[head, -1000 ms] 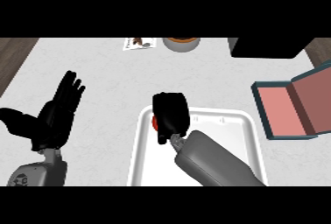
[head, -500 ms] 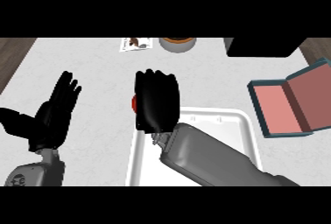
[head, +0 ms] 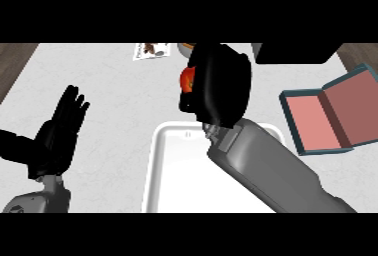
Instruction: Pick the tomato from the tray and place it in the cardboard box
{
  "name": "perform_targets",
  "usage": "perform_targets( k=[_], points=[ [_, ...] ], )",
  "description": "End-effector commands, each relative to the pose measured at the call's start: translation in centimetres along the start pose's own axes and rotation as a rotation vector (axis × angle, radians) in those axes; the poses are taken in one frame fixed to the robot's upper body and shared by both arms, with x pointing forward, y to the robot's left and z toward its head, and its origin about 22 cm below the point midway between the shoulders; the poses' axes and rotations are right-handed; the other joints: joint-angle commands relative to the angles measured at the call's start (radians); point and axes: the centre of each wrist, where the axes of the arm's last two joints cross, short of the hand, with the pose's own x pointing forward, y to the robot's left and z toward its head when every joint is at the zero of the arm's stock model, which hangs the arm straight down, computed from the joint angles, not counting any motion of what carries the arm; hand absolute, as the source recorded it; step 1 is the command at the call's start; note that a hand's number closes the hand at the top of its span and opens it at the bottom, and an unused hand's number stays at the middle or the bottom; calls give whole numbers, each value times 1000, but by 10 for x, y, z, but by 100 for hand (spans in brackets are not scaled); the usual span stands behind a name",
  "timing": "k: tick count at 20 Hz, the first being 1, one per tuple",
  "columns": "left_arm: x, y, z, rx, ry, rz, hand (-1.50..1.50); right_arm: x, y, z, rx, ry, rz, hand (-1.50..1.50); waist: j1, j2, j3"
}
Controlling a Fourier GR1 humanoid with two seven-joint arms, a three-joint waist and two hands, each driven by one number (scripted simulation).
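With its fingers curled round the tomato [head: 187, 80], apparently lifted clear of the white tray [head: 171, 170], the right hand [head: 218, 85] carries it toward the open cardboard box [head: 325, 117], while the left hand [head: 57, 132] rests spread at the view's left.

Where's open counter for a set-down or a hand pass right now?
Bare: counter between the resting left hand and the tray; also the strip between tray and open box. The tray looks bare where visible. Crowded: the far edge, where the right hand holds the tomato near a card and a dark block.
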Motion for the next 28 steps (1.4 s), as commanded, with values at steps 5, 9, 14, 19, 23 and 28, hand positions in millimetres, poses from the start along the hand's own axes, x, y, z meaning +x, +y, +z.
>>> perform_targets(
  k=[5,9,14,19,23,28],
  points=[
    [3,3,-3,-4,-1,-3,0,-70,-9,-26,-10,242,50,150,2,5,0],
    [1,0,-8,-12,-13,14,0,-105,-23,-56,-90,263,89,150,8,8,0],
    [10,-6,11,-9,-8,-10,0,-162,-19,-71,-96,297,207,150,14,6,0],
    [-6,2,0,-8,-2,13,0,-187,-28,-95,-68,307,277,150,14,8,0],
    [0,-17,2,-19,-11,12,0,-242,-2,-80,34,310,378,150,9,8,0],
    [-5,-10,7,-35,-6,3,0,-287,20,-88,395,489,518,-150,28,14,0]
  ],
)
